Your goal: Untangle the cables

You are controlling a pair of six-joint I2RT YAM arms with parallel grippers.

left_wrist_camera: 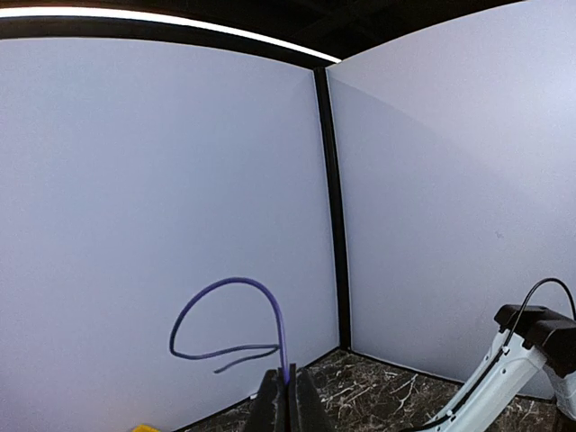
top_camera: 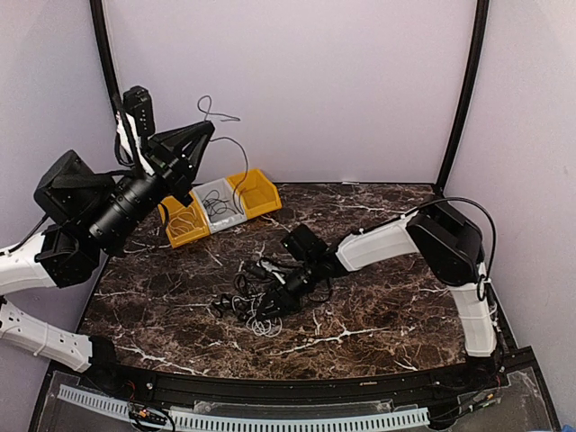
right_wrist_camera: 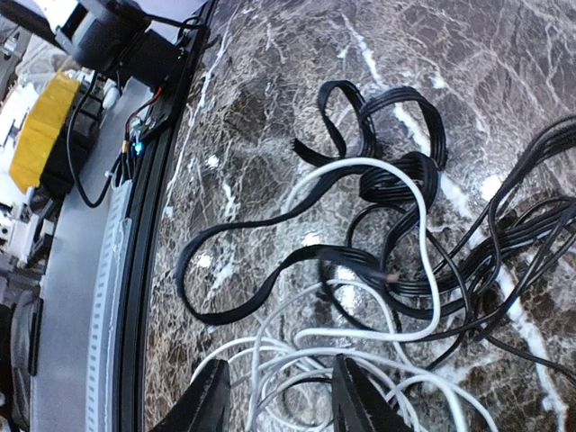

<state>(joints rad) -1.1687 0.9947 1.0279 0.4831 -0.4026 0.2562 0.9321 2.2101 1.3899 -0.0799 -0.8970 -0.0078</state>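
Top external: your left gripper (top_camera: 207, 129) holds one clamped cable (left_wrist_camera: 243, 280) high up, probably to free it; right gripper (top_camera: 274, 292) hovers above the tangle, jaws apart.

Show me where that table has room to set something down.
Bare dark marble tabletop: right of the yellow and grey plastic bins, behind the white right arm; front right. Crowded: the middle, with tangled black and white cables.
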